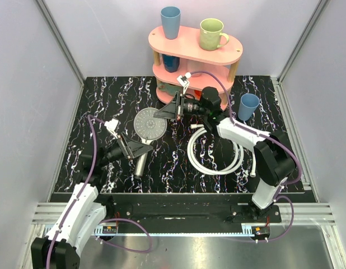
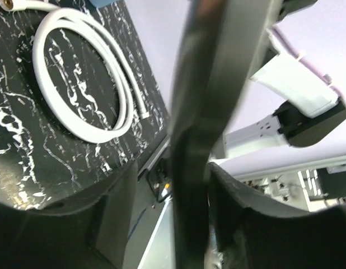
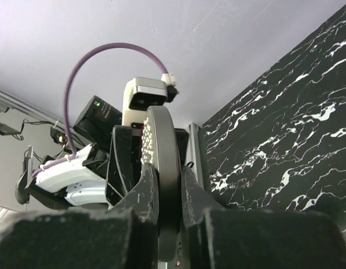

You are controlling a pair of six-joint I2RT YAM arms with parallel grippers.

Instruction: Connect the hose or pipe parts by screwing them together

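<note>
Two robot arms share a grey shower head point(image 1: 150, 124) on the black, white-veined counter point(image 1: 106, 101), its round spray face turned upward and its silver-grey handle running back toward the arm bases. The right pincer point(image 1: 172, 112), reaching in from the far right side, has closed on the rim of the round face; its wrist view shows the disc edge-on, with both fingers point(image 3: 148, 196) pressed against it. The left pincer point(image 1: 140, 150) straddles the handle a little below the face. Its jaws are only partly closed, one finger point(image 2: 111, 224) standing visibly clear of the handle while the other sits right against it, so the hold there looks loose rather than clamped. The white hose point(image 2: 97, 134) lies apart from the shower head, coiled in flat loops on the counter to its right, in front of the right arm, with one small end fitting point(image 1: 193, 127) pointing toward the head but not touching it. Behind, against the back wall, stands a pink three-tier shelf point(image 1: 190, 42) carrying a blue cup point(image 1: 171, 22) and a green mug point(image 1: 213, 33) on top; another blue cup point(image 1: 248, 106) stands on the counter beside it.
</note>
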